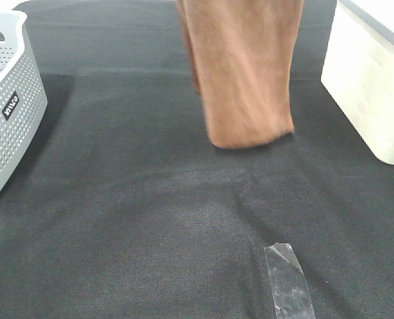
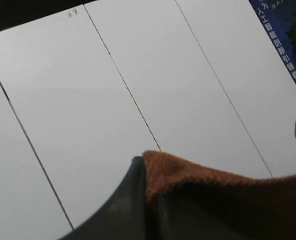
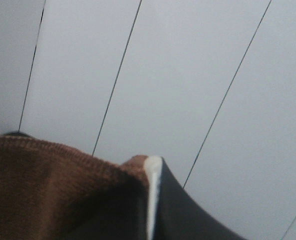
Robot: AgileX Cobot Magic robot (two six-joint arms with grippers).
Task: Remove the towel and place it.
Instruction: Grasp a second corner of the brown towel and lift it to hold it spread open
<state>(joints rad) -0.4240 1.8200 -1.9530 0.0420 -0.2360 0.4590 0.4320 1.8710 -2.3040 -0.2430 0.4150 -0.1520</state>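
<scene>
The rust-brown towel [image 1: 244, 73] hangs down from above the top edge of the exterior high view, over the back middle of the black table covering [image 1: 150, 219]. Its lower hem hangs just above the cloth. Both grippers are out of that view, above it. In the left wrist view my left gripper [image 2: 150, 200] is shut on a hemmed corner of the towel [image 2: 197, 177]. In the right wrist view my right gripper [image 3: 148, 200] is shut on another corner of the towel [image 3: 53, 185], with the small white tag [image 3: 151, 190] beside the finger. Both wrist cameras face a white panelled wall.
A grey perforated basket [image 1: 7, 106] stands at the left edge. A white box [image 1: 369, 80] stands at the right edge. A strip of clear tape [image 1: 288, 282] lies on the covering near the front.
</scene>
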